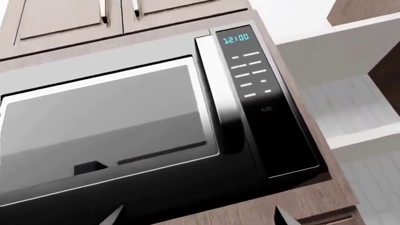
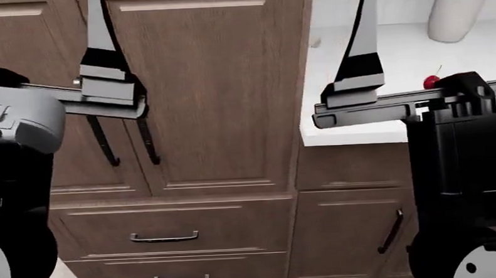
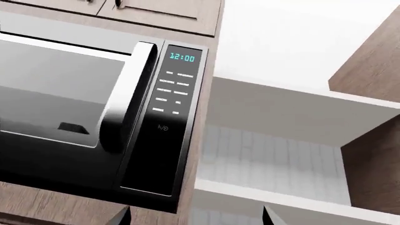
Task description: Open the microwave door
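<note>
Only the wrist cams catch the microwave (image 1: 156,117); the head cam just gets cabinet doors (image 2: 203,84) and drawers. It's set under the upper cabinets, door shut, handle (image 3: 128,96) beside the 12:00 panel. Left gripper (image 2: 129,141) hangs spread and empty; right gripper's (image 3: 194,213) opening I can't tell, both well short of the microwave
</note>
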Available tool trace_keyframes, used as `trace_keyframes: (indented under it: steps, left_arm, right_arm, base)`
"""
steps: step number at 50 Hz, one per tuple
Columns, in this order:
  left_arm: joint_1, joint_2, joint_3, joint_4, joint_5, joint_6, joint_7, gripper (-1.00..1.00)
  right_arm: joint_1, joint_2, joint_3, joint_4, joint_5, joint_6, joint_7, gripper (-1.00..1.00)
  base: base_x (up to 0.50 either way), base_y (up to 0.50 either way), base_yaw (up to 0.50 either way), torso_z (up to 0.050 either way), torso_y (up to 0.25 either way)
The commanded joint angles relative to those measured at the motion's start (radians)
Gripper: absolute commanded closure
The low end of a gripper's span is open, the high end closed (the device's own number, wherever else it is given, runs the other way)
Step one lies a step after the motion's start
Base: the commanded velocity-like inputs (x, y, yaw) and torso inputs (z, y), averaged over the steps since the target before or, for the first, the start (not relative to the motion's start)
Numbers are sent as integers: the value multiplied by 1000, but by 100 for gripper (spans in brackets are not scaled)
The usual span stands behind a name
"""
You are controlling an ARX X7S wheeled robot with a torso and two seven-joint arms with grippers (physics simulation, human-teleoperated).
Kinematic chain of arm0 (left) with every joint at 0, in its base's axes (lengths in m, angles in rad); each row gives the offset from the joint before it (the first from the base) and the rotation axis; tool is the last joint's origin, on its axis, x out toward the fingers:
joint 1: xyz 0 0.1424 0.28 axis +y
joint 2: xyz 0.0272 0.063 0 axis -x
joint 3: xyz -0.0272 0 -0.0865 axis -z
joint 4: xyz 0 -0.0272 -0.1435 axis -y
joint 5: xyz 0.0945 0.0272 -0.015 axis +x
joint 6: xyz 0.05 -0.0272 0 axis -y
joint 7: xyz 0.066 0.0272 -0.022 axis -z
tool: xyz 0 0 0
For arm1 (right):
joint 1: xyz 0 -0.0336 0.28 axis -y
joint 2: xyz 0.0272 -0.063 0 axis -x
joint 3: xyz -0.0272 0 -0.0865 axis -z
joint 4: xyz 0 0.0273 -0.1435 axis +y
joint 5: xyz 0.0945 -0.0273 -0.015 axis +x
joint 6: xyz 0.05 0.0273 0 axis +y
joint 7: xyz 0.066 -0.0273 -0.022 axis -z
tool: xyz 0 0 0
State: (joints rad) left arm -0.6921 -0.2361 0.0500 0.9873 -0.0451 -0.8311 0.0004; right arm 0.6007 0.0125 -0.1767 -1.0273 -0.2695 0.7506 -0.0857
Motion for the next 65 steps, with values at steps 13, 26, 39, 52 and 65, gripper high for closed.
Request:
trace_keyframes:
  steps: [13,26,39,52,65]
  left_arm:
    - [-35,-6,4,23,-20,-32,-10,-100]
    - [-19,-12,-28,19,-36,-13,-13,-100]
    - [-86,-11,-43,-9,-59,-50,-14,-100]
    - [-693,-10,2,-362,-88,-230,13,-100]
    - [-971,27,56,-808,-51,-72,4,-100]
  right_arm:
    - [25,-11,-8,-20,-29,44,-29,-100]
    - [37,-11,-51,-20,-54,76,-37,-100]
    - [12,-11,-36,-20,-42,49,-34,-100]
    - [-5,-11,-18,-20,-20,34,-30,-100]
    - [-12,-11,-2,-20,-2,25,-29,-100]
  base:
    - [94,-305,0,0,0]
    - [500,-188,0,0,0]
    - [308,-112,0,0,0]
    - [0,0,0,0,0]
    - [0,0,0,0,0]
